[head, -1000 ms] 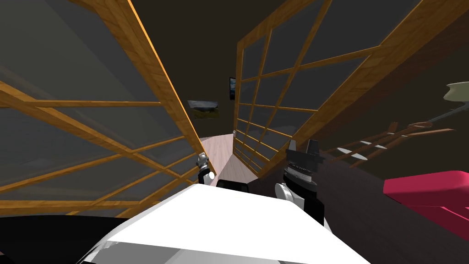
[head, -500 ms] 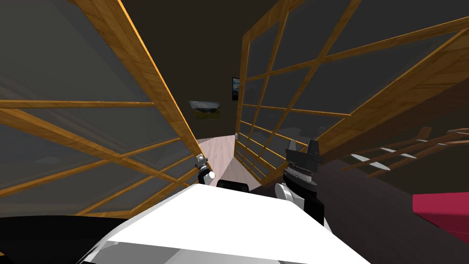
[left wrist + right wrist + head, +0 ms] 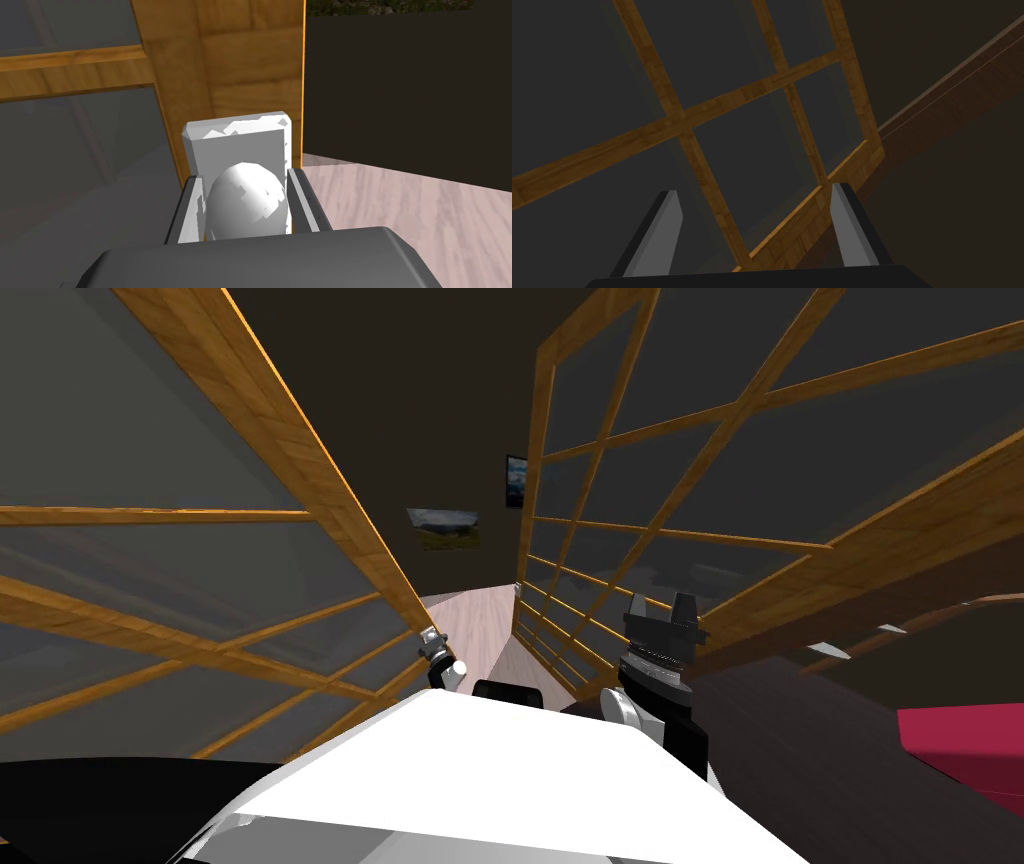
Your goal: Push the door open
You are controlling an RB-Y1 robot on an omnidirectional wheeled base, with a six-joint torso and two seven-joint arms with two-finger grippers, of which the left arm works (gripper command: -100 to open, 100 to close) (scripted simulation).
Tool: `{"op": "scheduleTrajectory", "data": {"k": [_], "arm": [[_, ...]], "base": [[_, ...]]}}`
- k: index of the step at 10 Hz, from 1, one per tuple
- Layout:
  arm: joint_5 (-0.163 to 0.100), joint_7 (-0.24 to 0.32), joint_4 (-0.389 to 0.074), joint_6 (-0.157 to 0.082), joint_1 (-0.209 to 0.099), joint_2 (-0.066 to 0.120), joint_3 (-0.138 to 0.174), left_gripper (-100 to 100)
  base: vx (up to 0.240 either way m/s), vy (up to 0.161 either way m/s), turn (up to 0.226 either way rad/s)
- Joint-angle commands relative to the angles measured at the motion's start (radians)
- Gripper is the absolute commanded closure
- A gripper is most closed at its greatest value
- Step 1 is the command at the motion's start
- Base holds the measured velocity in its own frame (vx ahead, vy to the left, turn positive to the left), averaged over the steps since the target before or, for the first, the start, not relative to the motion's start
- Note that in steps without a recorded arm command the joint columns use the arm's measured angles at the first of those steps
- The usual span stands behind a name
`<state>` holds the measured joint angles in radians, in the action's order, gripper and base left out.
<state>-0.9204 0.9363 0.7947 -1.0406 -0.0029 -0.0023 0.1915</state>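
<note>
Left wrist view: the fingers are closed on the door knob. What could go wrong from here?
The fingers of the left gripper pinch the rounded knob at its sides only; pushing the left door could make them slip off. The open right gripper faces the glazed right door; driving forward might strike it.

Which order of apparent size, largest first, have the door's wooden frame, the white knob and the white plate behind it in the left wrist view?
1. door's wooden frame
2. white plate, partly hidden by the knob
3. white knob, though nearest the camera
</note>
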Motion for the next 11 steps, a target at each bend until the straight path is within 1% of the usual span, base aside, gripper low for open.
{"op": "scheduleTrajectory", "data": {"k": [1, 2, 3, 4, 6, 7, 8, 9, 10, 11], "arm": [[-0.012, 0.003, -0.023, -0.032, -0.022, 0.026, 0.017, 100], [-0.012, 0.003, -0.023, -0.032, -0.022, 0.026, 0.017, 100], [-0.023, -0.003, -0.029, -0.043, -0.027, 0.029, 0.026, 100], [-0.047, -0.014, -0.042, -0.066, -0.039, 0.027, 0.045, 100], [-0.071, -0.025, -0.054, -0.089, -0.05, 0.019, 0.063, 100], [-0.082, -0.03, -0.06, -0.099, -0.055, 0.012, 0.071, 100], [-0.102, -0.039, -0.07, -0.118, -0.065, -0.004, 0.087, 100], [-0.11, -0.043, -0.075, -0.126, -0.069, -0.013, 0.093, 100], [-0.123, -0.049, -0.082, -0.138, -0.075, -0.029, 0.103, 100], [-0.114, -0.044, -0.08, -0.127, -0.072, -0.021, 0.095, 100]], "base": [[0.123, 0.128, -0.026], [0.047, 0.059, 0.011], [0.034, 0.047, -0.032], [0.077, 0.098, -0.093], [0.108, 0.112, -0.066], [0.097, 0.108, -0.033], [0.116, 0.159, -0.064], [0.117, 0.13, -0.037], [0.104, 0.112, -0.028], [0.045, 0.054, -0.009]]}}
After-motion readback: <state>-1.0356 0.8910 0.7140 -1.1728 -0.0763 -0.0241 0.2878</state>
